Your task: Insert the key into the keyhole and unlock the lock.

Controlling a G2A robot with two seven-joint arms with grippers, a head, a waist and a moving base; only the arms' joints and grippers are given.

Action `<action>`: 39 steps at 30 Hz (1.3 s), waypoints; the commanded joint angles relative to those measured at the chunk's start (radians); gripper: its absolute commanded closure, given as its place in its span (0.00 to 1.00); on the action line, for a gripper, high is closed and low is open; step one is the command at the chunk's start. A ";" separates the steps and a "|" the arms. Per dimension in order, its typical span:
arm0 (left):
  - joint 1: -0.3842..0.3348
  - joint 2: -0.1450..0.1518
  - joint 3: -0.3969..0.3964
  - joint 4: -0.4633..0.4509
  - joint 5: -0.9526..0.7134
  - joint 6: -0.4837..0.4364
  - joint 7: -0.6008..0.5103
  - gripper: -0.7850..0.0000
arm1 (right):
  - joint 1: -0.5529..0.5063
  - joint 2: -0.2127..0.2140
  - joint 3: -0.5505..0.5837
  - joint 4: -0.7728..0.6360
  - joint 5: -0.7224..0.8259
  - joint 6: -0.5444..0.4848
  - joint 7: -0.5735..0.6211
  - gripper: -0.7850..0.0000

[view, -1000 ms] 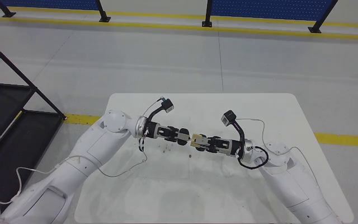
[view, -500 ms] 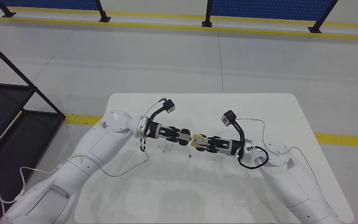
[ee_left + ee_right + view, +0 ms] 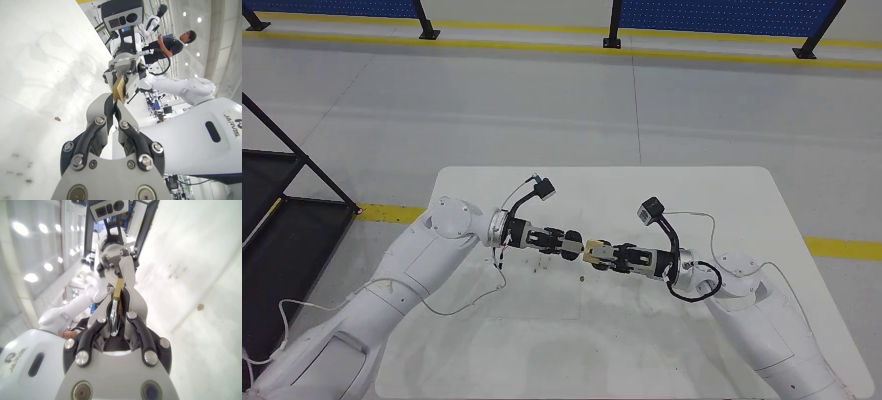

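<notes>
White bench (image 3: pixel 642 340) on a pale grey factory floor, seen from above, with two white robot arms meeting over its middle.

Nearest in the right wrist view, the right tool (image 3: pixel 119 292) is clamped on a small brass lock (image 3: pixel 118 285). The lock's chrome shackle (image 3: pixel 114 317) points back into the tool between the two fingers, and the brass body sticks out past the fingertips. The lock is held above the bench, not resting on it.

Just beyond it, the left tool (image 3: pixel 578 246) faces the right one head-on, so the two tools form nearly one line across the bench. The left tool's fingers are pressed close together and pinch the key (image 3: pixel 114 103). Just a thin sliver of the key shows between the black pads. Their tips sit right at the lock's bottom end, opposite the shackle. The keyhole is hidden, so whether the key is inside it cannot be told.

A small brown speck (image 3: pixel 57 119) lies on the bench close below the tools, and a few dark marks (image 3: pixel 538 266) lie near the left arm.

Farther off, a black metal rack (image 3: pixel 282 230) stands on the floor beside the bench. At the back, a yellow floor line (image 3: pixel 542 48) runs in front of blue barriers (image 3: pixel 722 15).
</notes>
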 commanded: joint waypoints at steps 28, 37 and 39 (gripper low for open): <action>0.081 0.011 -0.082 -0.100 0.193 -0.131 0.127 1.00 | 0.000 0.000 0.000 0.000 0.000 0.000 0.000 1.00; 0.111 0.016 -0.104 -0.123 0.241 -0.172 0.173 1.00 | 0.000 0.000 0.000 0.000 0.000 0.000 0.000 1.00; 0.116 0.016 -0.109 -0.127 0.251 -0.185 0.179 1.00 | 0.000 0.000 0.000 0.000 0.000 0.000 0.000 1.00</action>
